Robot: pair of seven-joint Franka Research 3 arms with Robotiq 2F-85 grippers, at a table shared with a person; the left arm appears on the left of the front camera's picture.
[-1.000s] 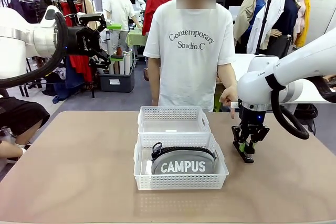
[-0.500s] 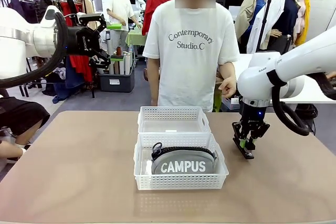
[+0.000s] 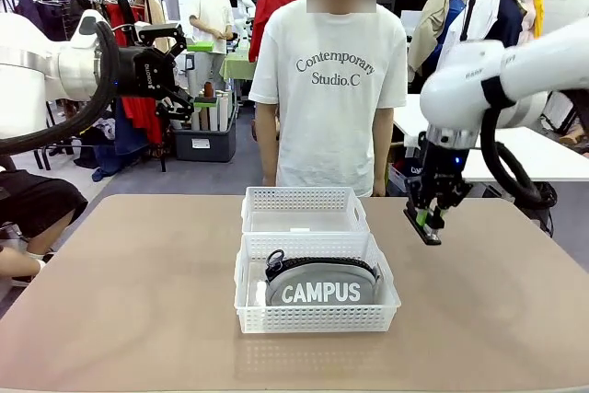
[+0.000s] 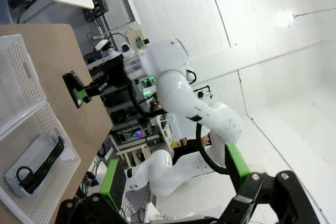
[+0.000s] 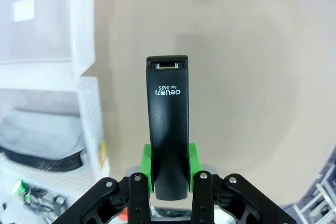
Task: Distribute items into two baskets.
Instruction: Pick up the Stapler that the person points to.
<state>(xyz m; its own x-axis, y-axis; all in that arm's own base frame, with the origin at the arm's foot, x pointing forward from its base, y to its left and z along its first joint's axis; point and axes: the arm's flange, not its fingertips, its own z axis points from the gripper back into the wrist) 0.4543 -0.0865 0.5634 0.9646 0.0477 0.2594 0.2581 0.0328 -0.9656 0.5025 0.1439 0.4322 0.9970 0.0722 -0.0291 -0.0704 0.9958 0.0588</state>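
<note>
1. The grey fabric zip pouch (image 3: 320, 290) is matt, soft-looking cloth; its white lettering lies flat and smooth.
2. The slim black plastic stapler (image 5: 168, 119) has a smooth casing with a soft sheen.
3. The two white lattice plastic baskets (image 3: 317, 319) look hard, smooth and faintly glossy.
4. The tan table top (image 3: 129, 301) is matt and even.
5. On the right gripper (image 5: 169, 167) the green pads (image 5: 147, 163) look matt; the white arm shell (image 3: 552, 71) is glossy.

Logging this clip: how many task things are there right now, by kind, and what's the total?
baskets: 2, the near basket and the far basket
zip pouch: 1, lying in the near basket
stapler: 1, gripped in the right hand
Total: 4
</note>
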